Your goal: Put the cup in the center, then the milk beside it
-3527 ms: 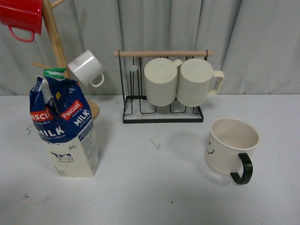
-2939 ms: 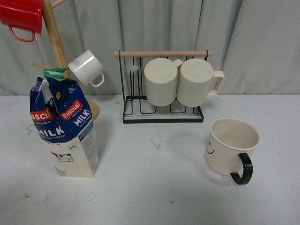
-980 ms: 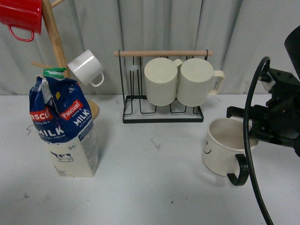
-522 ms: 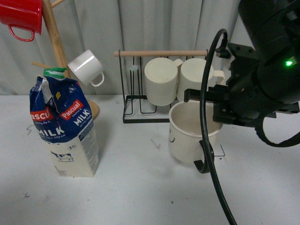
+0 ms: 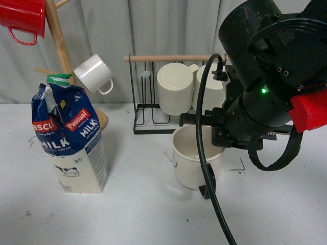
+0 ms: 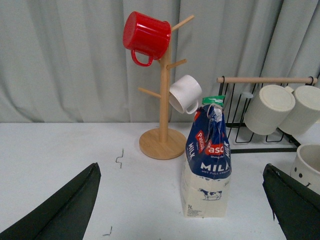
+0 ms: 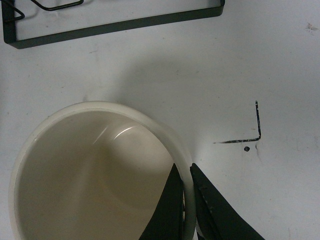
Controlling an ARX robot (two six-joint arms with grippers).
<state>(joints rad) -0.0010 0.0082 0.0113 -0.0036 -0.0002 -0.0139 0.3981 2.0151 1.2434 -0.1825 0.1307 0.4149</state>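
Observation:
The cup, a wide cream mug with a black handle, is near the middle of the table in the front view. My right gripper is shut on its rim, one finger inside and one outside; the cup's rim is at the lower left of the right wrist view. Whether the cup rests on the table or hangs just above it I cannot tell. The milk, a blue-and-cream carton with a green cap, stands upright at the left. In the left wrist view the milk stands ahead of my open, empty left gripper, well apart from it.
A black wire rack with two ribbed cream mugs stands behind the cup. A wooden mug tree behind the milk holds a red mug and a small white mug. Black corner marks are drawn on the table.
My right arm came in from the right, shut on the cup's rim and carried the cup left from the table's right side toward the middle. The milk has not moved.

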